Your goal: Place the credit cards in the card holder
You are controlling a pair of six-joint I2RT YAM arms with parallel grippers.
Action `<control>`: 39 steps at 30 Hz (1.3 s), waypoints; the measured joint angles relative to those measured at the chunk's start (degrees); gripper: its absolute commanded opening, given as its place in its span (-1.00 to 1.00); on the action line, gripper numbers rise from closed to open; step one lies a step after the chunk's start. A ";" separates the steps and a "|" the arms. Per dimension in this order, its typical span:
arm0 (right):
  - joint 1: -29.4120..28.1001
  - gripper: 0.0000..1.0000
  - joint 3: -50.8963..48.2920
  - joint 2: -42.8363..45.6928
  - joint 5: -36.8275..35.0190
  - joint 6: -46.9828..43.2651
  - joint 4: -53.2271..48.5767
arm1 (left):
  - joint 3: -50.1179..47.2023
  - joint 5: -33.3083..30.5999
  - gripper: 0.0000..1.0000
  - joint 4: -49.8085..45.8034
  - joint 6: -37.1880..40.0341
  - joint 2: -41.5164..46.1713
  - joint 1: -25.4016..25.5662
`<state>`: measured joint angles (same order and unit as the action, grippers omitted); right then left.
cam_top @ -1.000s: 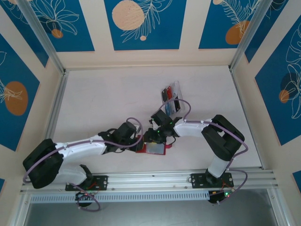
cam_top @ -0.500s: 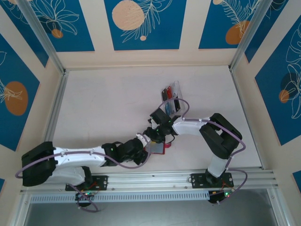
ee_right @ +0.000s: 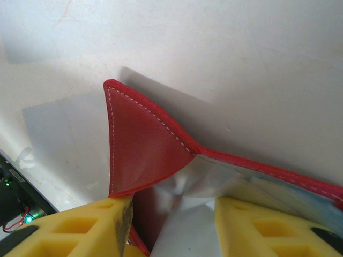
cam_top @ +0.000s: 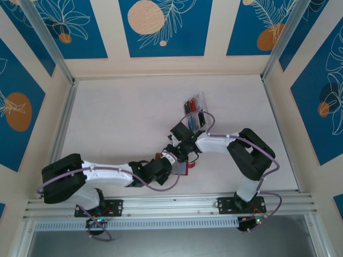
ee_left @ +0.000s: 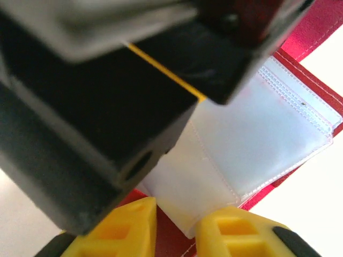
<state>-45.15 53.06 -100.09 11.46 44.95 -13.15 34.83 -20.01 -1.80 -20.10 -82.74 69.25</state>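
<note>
The red card holder lies open on the table near the front edge, between both grippers. In the left wrist view its whitish clear sleeves spread over the red cover. A sleeve corner sits in the narrow gap of my left gripper; whether it is pinched is unclear. My right gripper stands with its jaws wide apart over the holder's far end. A lifted red flap leans on one of its fingers, and crumpled sleeve lies between them. The credit cards stand in a clear tray behind.
The clear plastic tray sits just behind the right arm's wrist. A metal rail runs along the table's front edge close to the card holder. The right gripper's black body hangs directly over my left fingers.
The left arm swung round from the holder's left side to its near side, and its jaws narrowed onto a sleeve corner. The right gripper barely moved but widened a little.
</note>
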 measured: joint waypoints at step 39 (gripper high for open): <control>1.38 -1.00 -8.61 11.65 -14.73 -0.98 -7.48 | -1.33 -2.89 -0.81 7.17 -12.70 -1.86 3.19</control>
<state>-43.77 44.45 -88.44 -3.27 43.97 -20.62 33.50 -22.90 5.37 -32.80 -84.60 72.44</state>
